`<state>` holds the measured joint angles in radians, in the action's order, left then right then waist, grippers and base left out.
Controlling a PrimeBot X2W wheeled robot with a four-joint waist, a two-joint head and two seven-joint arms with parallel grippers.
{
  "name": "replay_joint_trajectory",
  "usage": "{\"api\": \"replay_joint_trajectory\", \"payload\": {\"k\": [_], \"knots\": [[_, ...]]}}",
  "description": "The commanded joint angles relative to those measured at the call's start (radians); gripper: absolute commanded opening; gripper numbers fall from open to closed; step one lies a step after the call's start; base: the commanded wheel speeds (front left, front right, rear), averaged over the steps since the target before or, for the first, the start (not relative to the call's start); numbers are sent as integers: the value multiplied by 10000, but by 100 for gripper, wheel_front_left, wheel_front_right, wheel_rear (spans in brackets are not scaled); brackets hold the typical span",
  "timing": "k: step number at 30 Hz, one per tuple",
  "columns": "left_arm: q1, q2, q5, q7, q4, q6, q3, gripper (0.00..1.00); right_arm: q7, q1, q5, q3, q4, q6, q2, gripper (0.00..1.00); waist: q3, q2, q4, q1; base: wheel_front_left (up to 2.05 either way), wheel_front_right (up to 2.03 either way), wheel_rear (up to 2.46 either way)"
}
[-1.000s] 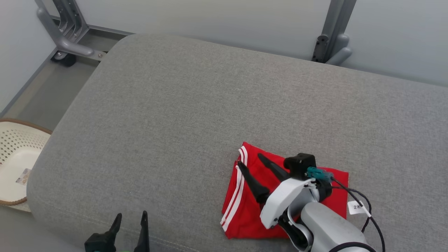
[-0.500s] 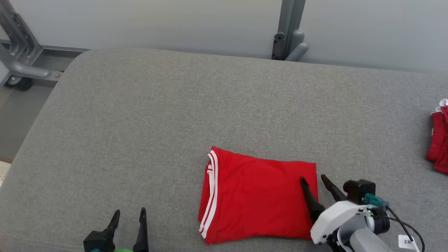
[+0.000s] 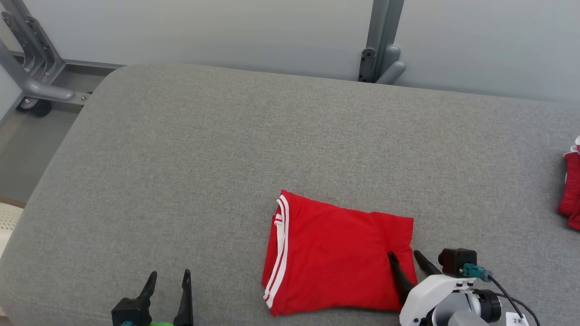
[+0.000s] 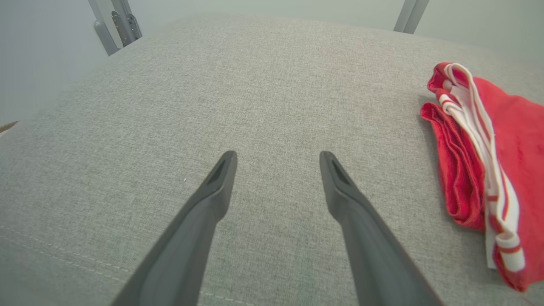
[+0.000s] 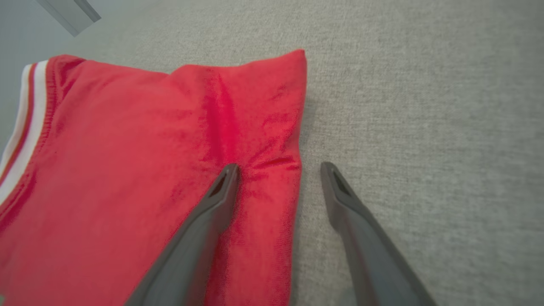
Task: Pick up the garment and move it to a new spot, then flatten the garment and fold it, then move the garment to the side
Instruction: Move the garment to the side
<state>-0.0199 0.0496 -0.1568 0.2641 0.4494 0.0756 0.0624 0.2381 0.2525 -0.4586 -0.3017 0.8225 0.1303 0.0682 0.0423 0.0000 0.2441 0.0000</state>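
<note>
1. The folded red garment (image 3: 340, 258) lies flat on the grey cushion (image 3: 217, 154), at about 5 o'clock from its middle, with its white-striped band toward 9 o'clock.
2. Your right gripper (image 3: 403, 253) stands spread at the garment's 4 o'clock corner. One finger presses into the cloth and the other sits over bare cushion just beside the edge. It holds nothing.
3. To shift the fold sideways, I judge you should work the outer finger under all the layers before closing. Pinching the top layer alone would likely peel the fold open.
4. Drag low and slowly.
5. Your left gripper (image 3: 169, 273) hangs spread and empty at the garment's 8 o'clock, well apart.
6. A pale perforated basket (image 3: 8, 217) peeks in at 9 o'clock, and you cannot tell what is in it.
7. Another red cloth (image 3: 572, 190) lies on the cushion at 3 o'clock, in no container.
</note>
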Motion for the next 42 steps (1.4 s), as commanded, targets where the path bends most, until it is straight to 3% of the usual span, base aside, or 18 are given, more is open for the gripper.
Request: {"api": "replay_joint_trajectory", "payload": {"k": [1,2,8,12,23,30,37,42], "knots": [[92,27,89,-6,-26,34,-57,100,-262,-167,-87,-212,258,4,-149,29,-40,0,24,0,0,0,0],[107,27,112,-6,-45,37,-76,100,-312,-99,-181,-325,298,6,-168,0,-73,0,19,0,0,0,0],[31,26,215,-6,-116,141,30,100,63,531,-302,-238,267,-5,121,0,-346,0,-254,0,0,0,0],[-36,26,259,-6,-139,210,79,100,215,638,-157,149,375,-5,184,0,-536,0,-819,0,0,0,0],[80,24,52,-6,-373,169,83,100,270,636,285,617,314,-5,215,0,-553,0,-3926,0,0,0,0],[291,30,-59,-6,-450,106,178,100,274,862,445,142,227,-5,132,0,-359,0,-6009,0,0,0,0],[607,29,66,-6,-397,162,252,100,272,1160,114,-586,310,-5,80,0,-67,0,-7345,0,0,0,0],[873,38,114,-6,-293,219,395,100,273,1297,-162,-854,214,-5,143,0,177,0,-7613,0,0,0,0]]}}
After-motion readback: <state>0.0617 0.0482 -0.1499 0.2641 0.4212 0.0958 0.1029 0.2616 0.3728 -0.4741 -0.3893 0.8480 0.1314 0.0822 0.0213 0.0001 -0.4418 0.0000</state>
